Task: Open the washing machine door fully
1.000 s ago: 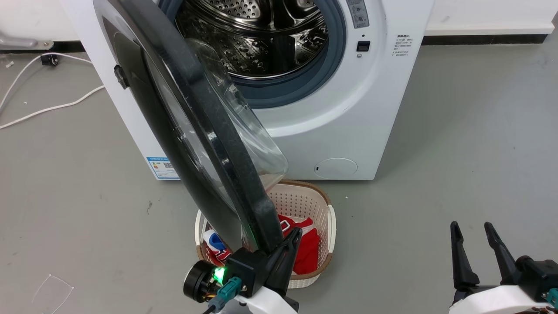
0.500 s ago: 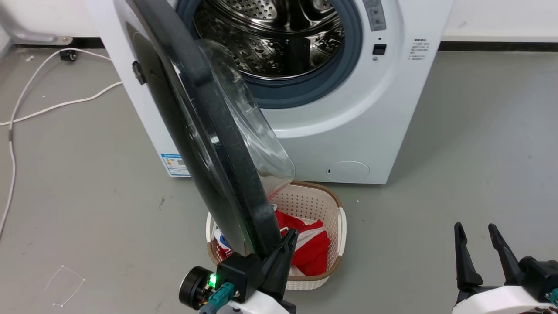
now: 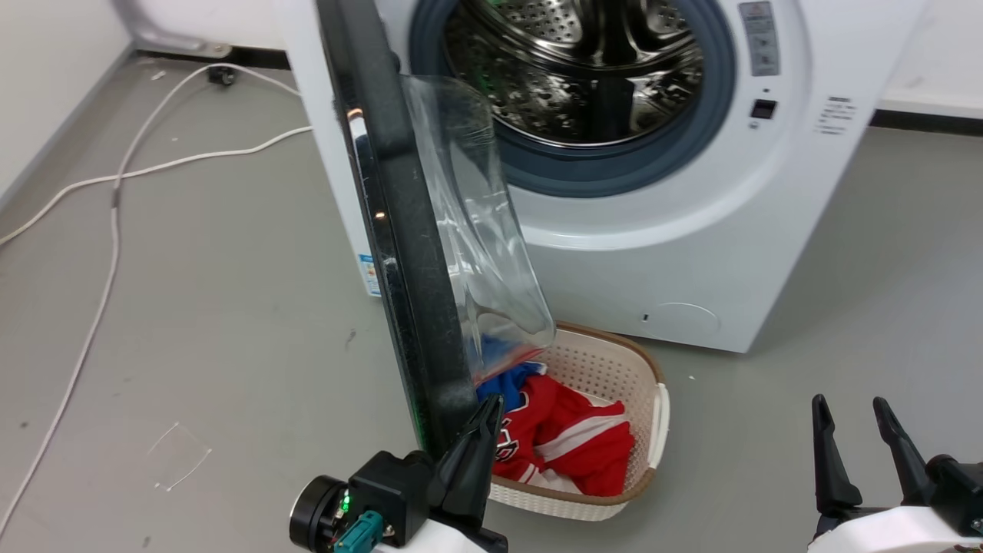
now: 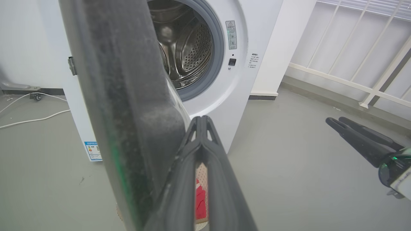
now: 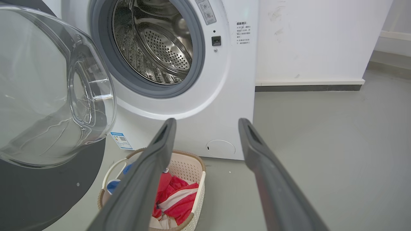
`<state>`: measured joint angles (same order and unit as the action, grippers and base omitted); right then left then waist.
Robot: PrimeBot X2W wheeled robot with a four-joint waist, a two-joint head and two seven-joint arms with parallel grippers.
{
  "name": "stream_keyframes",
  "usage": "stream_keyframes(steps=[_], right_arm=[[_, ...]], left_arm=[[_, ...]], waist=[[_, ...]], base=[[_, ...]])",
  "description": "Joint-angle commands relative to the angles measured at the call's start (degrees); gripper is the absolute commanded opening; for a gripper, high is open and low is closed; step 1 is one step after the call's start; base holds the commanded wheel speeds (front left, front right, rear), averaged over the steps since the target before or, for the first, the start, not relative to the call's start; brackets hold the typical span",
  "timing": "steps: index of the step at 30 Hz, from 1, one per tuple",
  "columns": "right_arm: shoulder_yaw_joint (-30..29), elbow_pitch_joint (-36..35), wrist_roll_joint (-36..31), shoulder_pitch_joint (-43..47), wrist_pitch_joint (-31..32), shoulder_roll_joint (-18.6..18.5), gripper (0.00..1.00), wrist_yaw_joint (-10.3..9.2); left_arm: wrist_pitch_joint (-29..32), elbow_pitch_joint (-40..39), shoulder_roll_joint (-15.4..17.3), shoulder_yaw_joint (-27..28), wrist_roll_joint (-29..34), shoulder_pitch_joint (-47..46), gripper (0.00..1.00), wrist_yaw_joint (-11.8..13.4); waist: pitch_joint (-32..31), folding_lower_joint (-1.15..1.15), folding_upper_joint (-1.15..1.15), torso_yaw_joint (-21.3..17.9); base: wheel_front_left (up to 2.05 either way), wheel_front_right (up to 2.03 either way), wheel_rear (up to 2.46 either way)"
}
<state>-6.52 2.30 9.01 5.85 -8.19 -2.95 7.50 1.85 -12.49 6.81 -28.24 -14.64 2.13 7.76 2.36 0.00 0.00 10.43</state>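
Note:
The washing machine (image 3: 660, 238) is a white front-loader with its steel drum exposed. Its door (image 3: 407, 253) stands swung out on the left hinge, edge-on in the head view, the clear glass bowl (image 3: 484, 230) bulging toward the machine. My left gripper (image 3: 490, 403) is shut with nothing between its fingers. It rests against the inner side of the door's black rim (image 4: 122, 96) at its lower edge, fingertips together (image 4: 201, 118). My right gripper (image 3: 848, 403) hangs open at the lower right, away from the door. The right wrist view looks past it (image 5: 206, 122) at the machine (image 5: 231, 96) and the door's bowl (image 5: 48, 89).
A white woven-rim laundry basket (image 3: 660, 407) with red and blue clothes sits on the floor below the door, in front of the machine. A white cable (image 3: 115, 200) trails across the grey floor at the left. A white railing (image 4: 353, 83) borders the floor on the machine's right.
The door has swung further away from the machine's front and now shows edge-on. My left gripper has stayed against its rim. The head camera has shifted too. My right gripper holds the same pose.

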Motion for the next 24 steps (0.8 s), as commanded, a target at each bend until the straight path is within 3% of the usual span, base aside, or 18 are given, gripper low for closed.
stream_keyframes(steps=[1, 10, 16, 24], right_arm=[[-0.01, -0.46, -0.07, -0.06, 0.12, 0.12, 1.0, -0.01], [-0.37, -1.48, -0.28, -0.51, 0.94, 0.11, 1.0, -0.01], [-0.27, -2.07, -0.57, -1.1, 1.37, 0.11, 1.0, -0.01], [0.16, -3.08, -1.05, -1.86, 1.93, 0.1, 1.0, -0.01]], left_arm=[[0.06, -0.39, 0.76, 1.08, 0.29, 0.58, 0.0, 0.92], [-1.16, -0.57, 1.59, 4.62, -0.07, 0.6, 0.0, 3.35], [-2.5, -0.75, 3.87, 10.16, -0.8, -1.14, 0.0, 5.23], [-4.49, 2.55, 7.42, 19.51, -6.21, -4.76, 0.0, 4.56]], waist=[[-0.03, 0.0, 0.0, 2.25], [0.33, 0.0, 0.0, 7.14], [1.03, 0.0, 0.0, 8.48], [3.01, 0.0, 0.0, 7.67]], base=[[0.0, 0.0, 0.0], [0.0, 0.0, 0.0], [0.0, 0.0, 0.0], [0.0, 0.0, 0.0]])
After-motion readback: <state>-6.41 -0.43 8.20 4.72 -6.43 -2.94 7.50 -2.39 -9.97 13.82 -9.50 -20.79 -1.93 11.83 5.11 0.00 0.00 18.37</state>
